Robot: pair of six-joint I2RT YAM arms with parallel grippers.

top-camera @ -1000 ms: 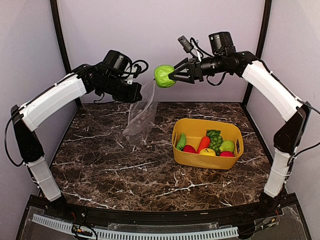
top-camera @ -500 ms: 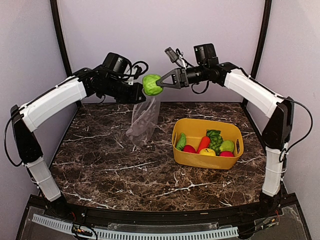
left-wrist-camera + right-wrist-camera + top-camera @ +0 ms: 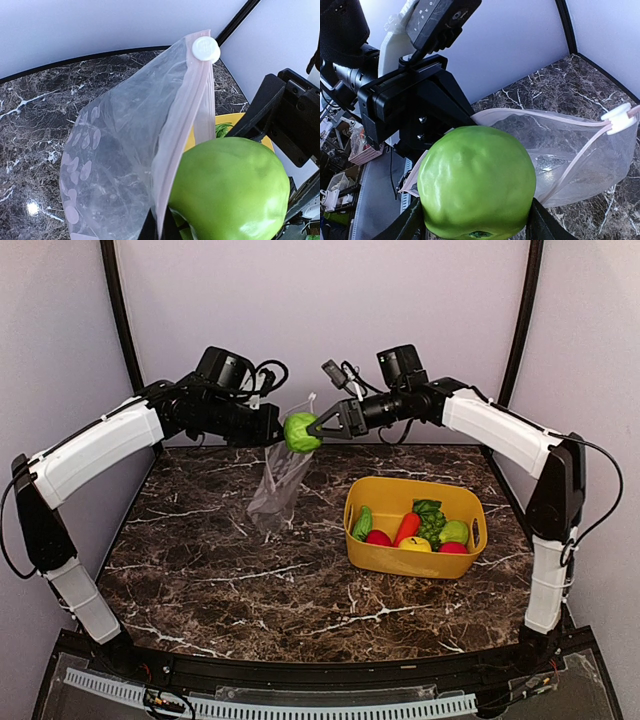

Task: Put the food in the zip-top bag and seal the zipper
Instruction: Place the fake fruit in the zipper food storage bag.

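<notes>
Starting up front, the marble table [image 3: 250, 590] has loads of open room. The yellow basket [image 3: 372, 552] sits right of centre. Farther back, the right gripper [image 3: 312, 428], clamped on the green food [image 3: 298, 432], has dropped left since a second ago and is now against the mouth of the zip-top bag [image 3: 277, 485]. The left gripper [image 3: 272, 428] has that mouth pinched tight.

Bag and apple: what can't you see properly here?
- Left wrist view: left gripper, almost wholly hidden under the zip-top bag and green apple.
- Right wrist view: right gripper, mostly covered by the apple.
- Top view: food in the yellow basket, too small to see in detail.
- All views: whether the apple is past the zipper.
</notes>
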